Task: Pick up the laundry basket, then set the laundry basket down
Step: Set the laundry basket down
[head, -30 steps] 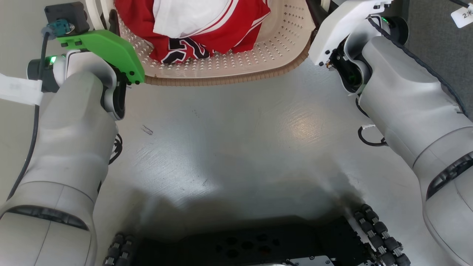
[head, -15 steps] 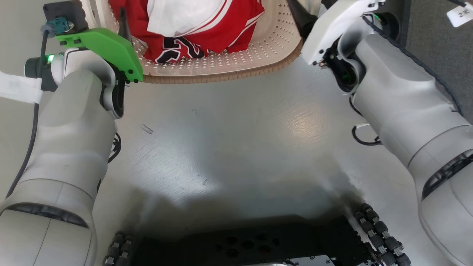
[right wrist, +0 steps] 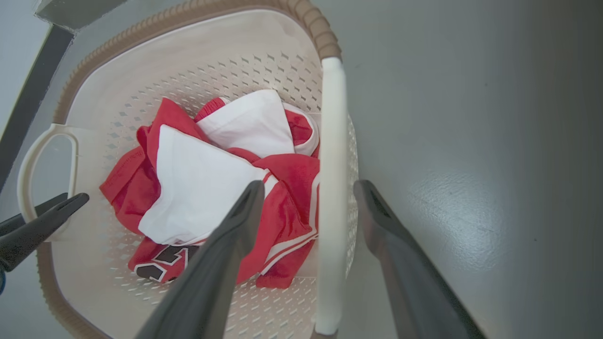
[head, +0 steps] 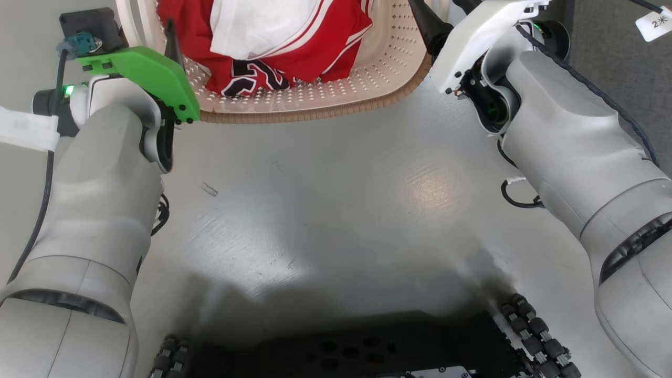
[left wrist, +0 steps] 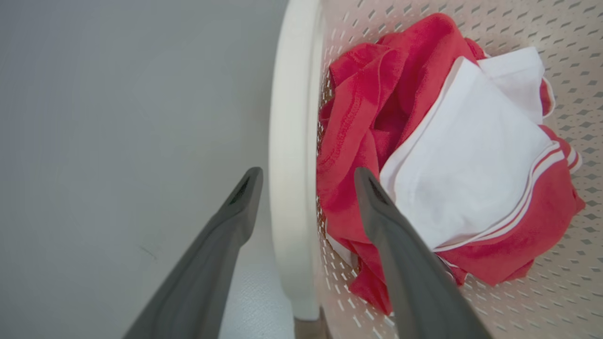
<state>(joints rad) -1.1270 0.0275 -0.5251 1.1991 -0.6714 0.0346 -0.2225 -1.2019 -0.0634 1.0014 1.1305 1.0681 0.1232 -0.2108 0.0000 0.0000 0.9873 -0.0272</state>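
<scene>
Both jaws: we see them spread wide.
Left gripper [left wrist: 307,173]: astride the basket's [right wrist: 226,37] left handle [left wrist: 292,141].
Right gripper [right wrist: 308,184]: astride the right handle [right wrist: 332,141].
Clothes [right wrist: 202,183]: red and white, inside basket.

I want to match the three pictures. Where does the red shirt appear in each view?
Head view: red shirt at top centre, inside the basket.
Left wrist view: centre and right, just right of the white handle.
Right wrist view: centre left, on the basket's floor.
Shared landmark: the white cloth lying on the shirt.
</scene>
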